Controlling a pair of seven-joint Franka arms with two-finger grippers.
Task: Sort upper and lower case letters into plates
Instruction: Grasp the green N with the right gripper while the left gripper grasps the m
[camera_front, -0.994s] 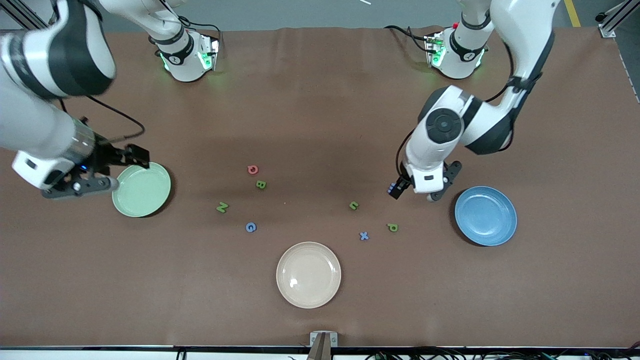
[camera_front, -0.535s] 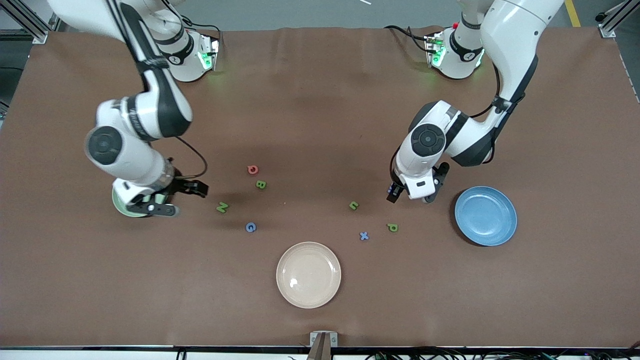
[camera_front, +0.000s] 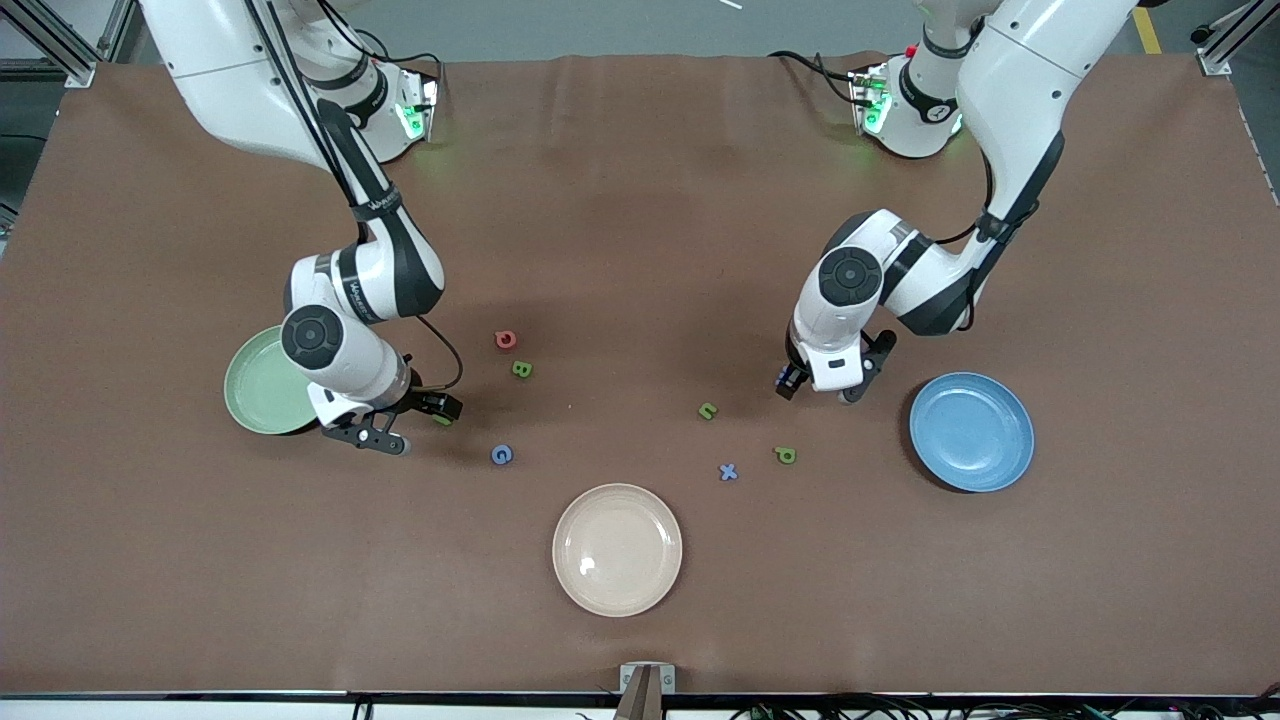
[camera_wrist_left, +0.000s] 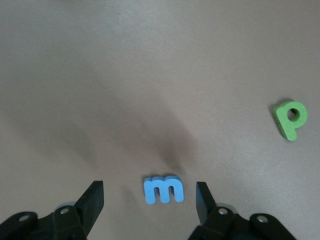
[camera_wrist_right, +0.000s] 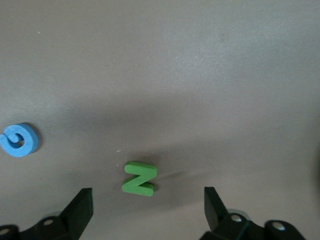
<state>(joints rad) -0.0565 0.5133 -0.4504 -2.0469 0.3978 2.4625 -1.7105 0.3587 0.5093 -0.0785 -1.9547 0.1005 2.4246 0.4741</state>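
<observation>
The right gripper (camera_wrist_right: 145, 210) is hanging spread wide over the green letter N (camera_wrist_right: 139, 178), beside the mint green plate (camera_front: 262, 385). The left gripper (camera_wrist_left: 150, 205) is straddling a blue lowercase m (camera_wrist_left: 163, 189), fingers apart, probably not touching it, near the blue plate (camera_front: 971, 431). Both plates are lying empty.

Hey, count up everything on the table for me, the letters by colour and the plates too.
Green letters: 4 (B, N, u, p)
Blue letters: 3 (e or G, x, m)
Red letter: 1
Plates: 3 (mint green plate, blue plate, cream plate)
Total: 11
</observation>
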